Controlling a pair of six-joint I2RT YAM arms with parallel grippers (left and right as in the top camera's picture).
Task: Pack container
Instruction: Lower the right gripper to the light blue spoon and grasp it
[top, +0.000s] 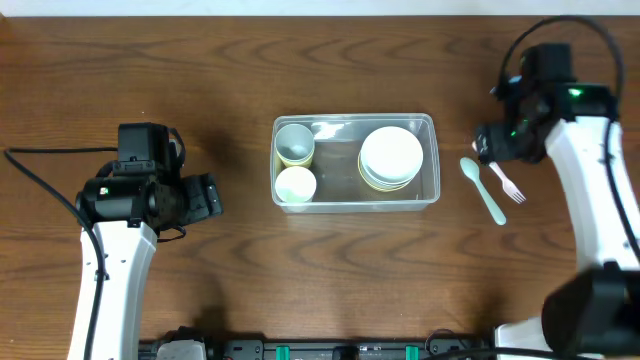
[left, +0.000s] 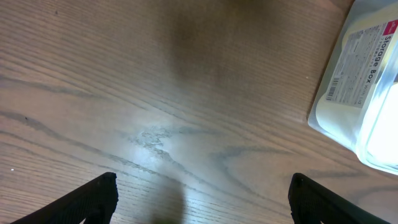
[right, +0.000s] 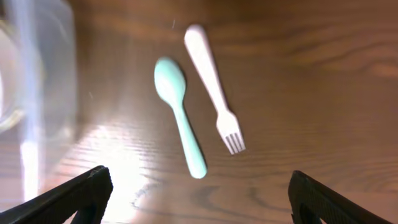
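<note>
The clear container (top: 342, 172) sits mid-table and holds two cups (top: 294, 143) and a stack of pale bowls (top: 390, 157). A mint spoon (top: 483, 189) and a white fork (top: 508, 180) lie on the wood just right of it. My right gripper (top: 495, 146) hovers over their upper ends; in the right wrist view it (right: 199, 177) is open and empty, with the spoon (right: 178, 118) and fork (right: 214, 87) ahead of it and the container's wall (right: 31, 93) at the left. My left gripper (top: 205, 195) stands left of the container, open (left: 202, 183) over bare wood, with the container's labelled end (left: 354, 74) at the right.
Dark wood table all round. Cables trail from both arms, and the arm bases sit along the front edge (top: 320, 350).
</note>
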